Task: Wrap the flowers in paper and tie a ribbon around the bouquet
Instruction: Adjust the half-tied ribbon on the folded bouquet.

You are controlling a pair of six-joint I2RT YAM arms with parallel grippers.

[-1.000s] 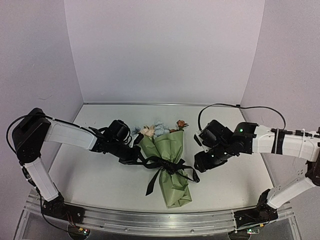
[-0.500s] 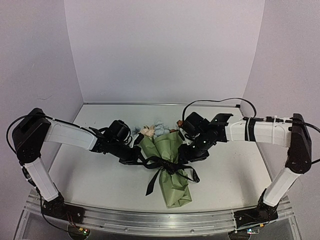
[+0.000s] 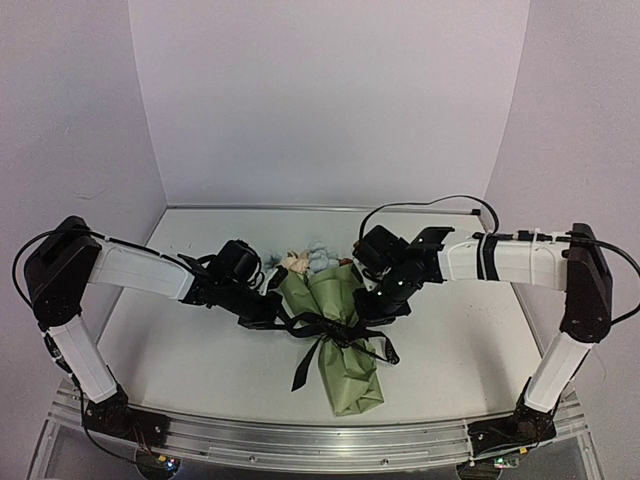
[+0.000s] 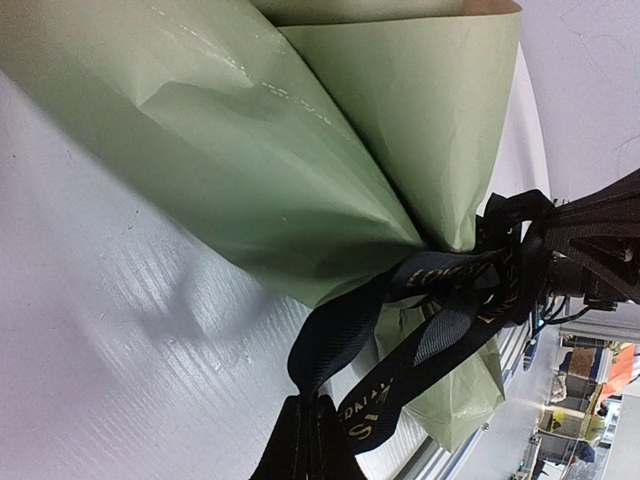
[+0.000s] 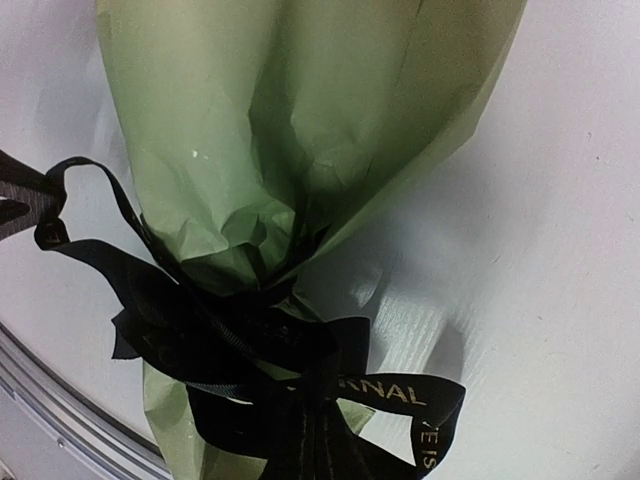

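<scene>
The bouquet [image 3: 340, 340] lies in the middle of the table. Its olive-green paper [image 3: 352, 382] forms a cone, and the flowers [image 3: 308, 258] stick out of the far, wide end. The black ribbon [image 3: 338, 330] with pale lettering is knotted round the cone's waist, one tail trailing toward the near-left. My left gripper [image 3: 282, 318] is shut on a ribbon loop [image 4: 345, 330] on the left of the knot; its fingertips [image 4: 305, 450] pinch the band. My right gripper [image 3: 366, 312] is shut on the ribbon [image 5: 400, 390] on the right of the knot, against the paper [image 5: 300, 130].
The white table [image 3: 180, 360] is enclosed by pale walls on three sides. An aluminium rail [image 3: 300, 437] runs along the near edge between the arm bases. The right arm's black cable [image 3: 430, 203] arcs above the table behind the bouquet.
The right arm swung in from the right to the bouquet, and its gripper went from open to shut on the ribbon. The left arm and the bouquet stayed put.
</scene>
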